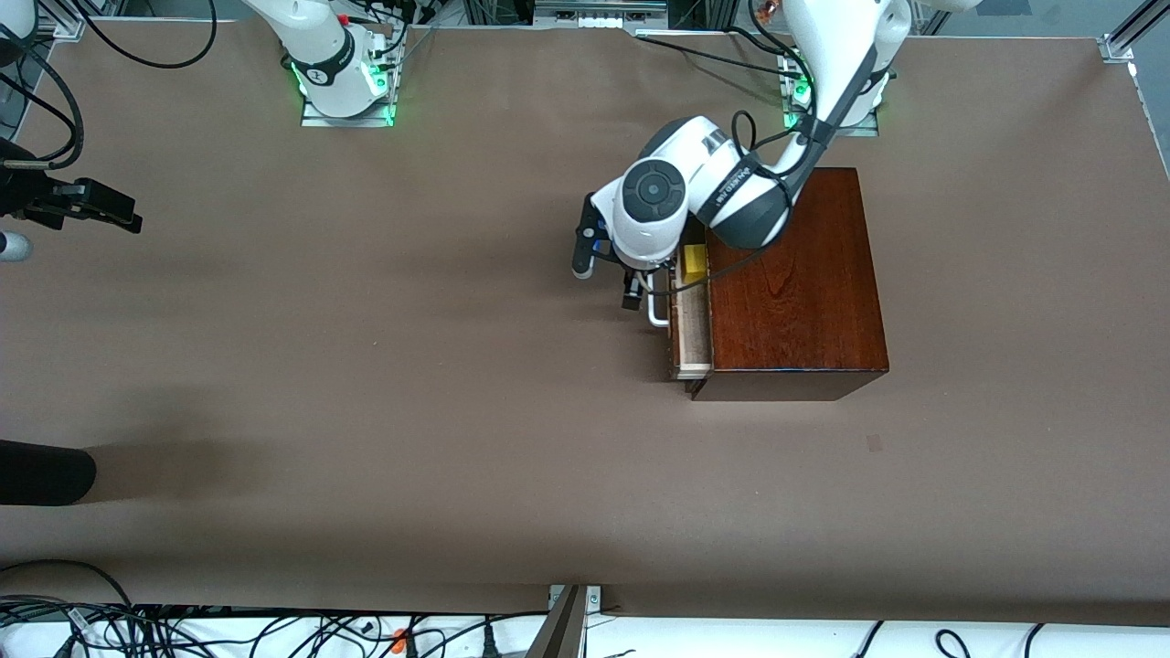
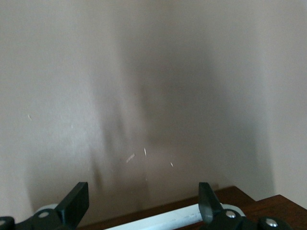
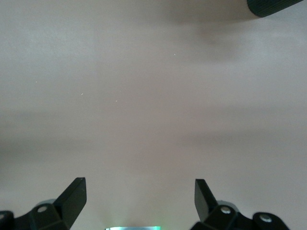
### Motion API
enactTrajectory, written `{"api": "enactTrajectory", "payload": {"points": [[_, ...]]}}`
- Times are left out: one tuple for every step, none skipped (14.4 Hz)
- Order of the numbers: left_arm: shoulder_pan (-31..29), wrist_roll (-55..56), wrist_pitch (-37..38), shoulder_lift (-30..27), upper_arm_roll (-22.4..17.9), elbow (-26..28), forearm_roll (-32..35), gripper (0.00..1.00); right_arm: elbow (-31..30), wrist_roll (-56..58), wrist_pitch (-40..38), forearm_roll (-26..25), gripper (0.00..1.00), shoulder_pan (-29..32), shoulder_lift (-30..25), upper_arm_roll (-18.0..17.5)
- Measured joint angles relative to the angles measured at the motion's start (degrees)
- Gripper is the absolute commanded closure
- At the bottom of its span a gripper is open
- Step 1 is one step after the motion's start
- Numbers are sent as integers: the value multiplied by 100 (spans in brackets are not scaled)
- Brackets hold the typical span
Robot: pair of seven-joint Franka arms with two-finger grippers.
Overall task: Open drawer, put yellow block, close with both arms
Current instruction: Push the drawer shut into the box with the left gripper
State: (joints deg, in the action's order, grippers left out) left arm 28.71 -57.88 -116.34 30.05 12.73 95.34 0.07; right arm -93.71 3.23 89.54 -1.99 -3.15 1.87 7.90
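Left gripper hangs low in front of the drawer, its black fingers spread apart with the white U-shaped bar handle lying between them, not clamped. On a clock face laid over the front view, this gripper sits at about one o'clock from the centre of the table, just beside the dark reddish-brown box. That box is a glossy, grained wooden block with square edges; its drawer is pulled out only partway toward the right arm's end, showing a narrow strip of pale, matte light wood. Inside that strip, at the twelve o'clock end, rests the yellow block, a small plain cube partly hidden under the left arm's rounded white wrist. Right gripper waits over the table's edge at about nine o'clock, well apart from the box, its wedge-shaped black fingers wide apart above smooth, brown matte tabletop, holding nothing.
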Motion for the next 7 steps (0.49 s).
{"api": "enactTrajectory", "payload": {"points": [[-75,-4,54,-10,-7,0,9,0,0,0,0,3,0,0,0,0],[-143,-6,75,-15,-8,1,18,0,0,0,1,5,0,0,0,-2],[-193,-7,94,-16,-9,1,19,0,0,0,2,7,0,0,0,-8],[-216,-7,132,-17,-9,1,26,0,0,0,2,8,0,0,0,-18],[-219,-7,164,-18,-9,1,80,0,0,0,3,8,0,0,0,-27],[-216,-5,190,-24,-2,2,151,0,1,0,7,8,0,0,0,-33],[-215,-5,199,-30,0,1,221,0,6,0,12,8,0,0,0,-34]]}}
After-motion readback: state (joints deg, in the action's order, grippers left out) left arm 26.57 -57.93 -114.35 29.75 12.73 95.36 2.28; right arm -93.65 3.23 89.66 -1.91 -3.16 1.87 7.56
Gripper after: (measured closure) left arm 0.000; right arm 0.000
